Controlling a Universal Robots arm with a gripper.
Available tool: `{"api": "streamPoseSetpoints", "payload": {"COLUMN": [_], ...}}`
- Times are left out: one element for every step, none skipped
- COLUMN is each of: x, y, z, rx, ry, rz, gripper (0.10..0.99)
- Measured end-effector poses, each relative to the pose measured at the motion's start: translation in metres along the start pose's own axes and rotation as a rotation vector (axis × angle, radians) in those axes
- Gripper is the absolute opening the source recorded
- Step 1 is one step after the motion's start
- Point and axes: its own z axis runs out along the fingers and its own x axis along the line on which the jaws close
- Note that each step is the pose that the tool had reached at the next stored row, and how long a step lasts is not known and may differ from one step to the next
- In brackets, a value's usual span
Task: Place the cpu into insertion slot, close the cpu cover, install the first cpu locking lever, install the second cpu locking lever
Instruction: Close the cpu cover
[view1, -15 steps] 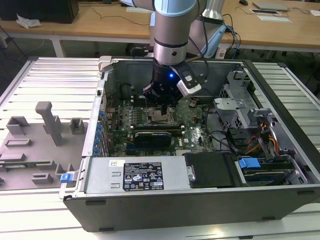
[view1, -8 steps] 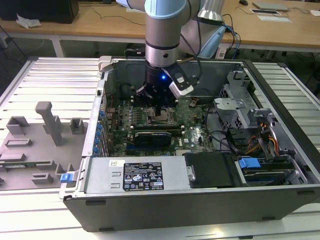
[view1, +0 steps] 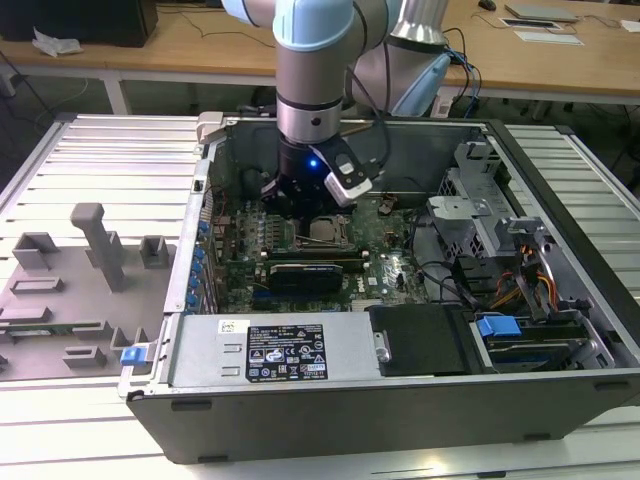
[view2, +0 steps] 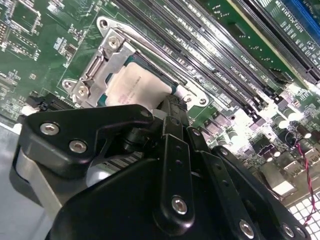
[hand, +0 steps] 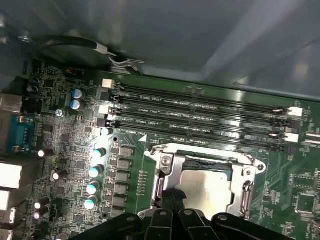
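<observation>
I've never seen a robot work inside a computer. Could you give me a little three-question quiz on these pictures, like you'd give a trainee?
1. True or false: the cpu lies outside the case.
2. The gripper is nearest to: A the cover, B the blue latch, C the grey rack beside the case.
3. Fill in: the board around the cover is coloured ____.
Key: 1 false; 2 A; 3 green.

cpu (hand: 202, 187): silver-grey top, seated flat in insertion slot (hand: 210, 162), mid-motherboard. cpu cover (hand: 164, 175) lies flat, framing it.
</observation>
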Motion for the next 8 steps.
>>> {"api": "streamPoseSetpoints", "payload": {"x": [0.0003,0.0003,0.0003,0.0004,0.0004,0.0003,0.0002,0.0002], "y": [0.0002,0.0001,0.0002,0.0002,0.0002,0.0002,0.0003,0.0003], "z": [0.0009,0.0015,0.0019,0.0024,0.0025,0.0026,0.0026,0.0026], "rx": [0.000,0.000,0.000,0.000,0.000,0.000,0.000,0.000], "ry": [0.0000,0.0001,0.0001,0.0001,0.0003,0.0002,0.0001,0.0001], "rz": [-0.001,-0.001,-0.001,-0.001,-0.001,-0.001,-0.001,-0.001], "gripper": [0.106,0.106,0.106,0.106,0.106,0.106,0.106,0.106]}}
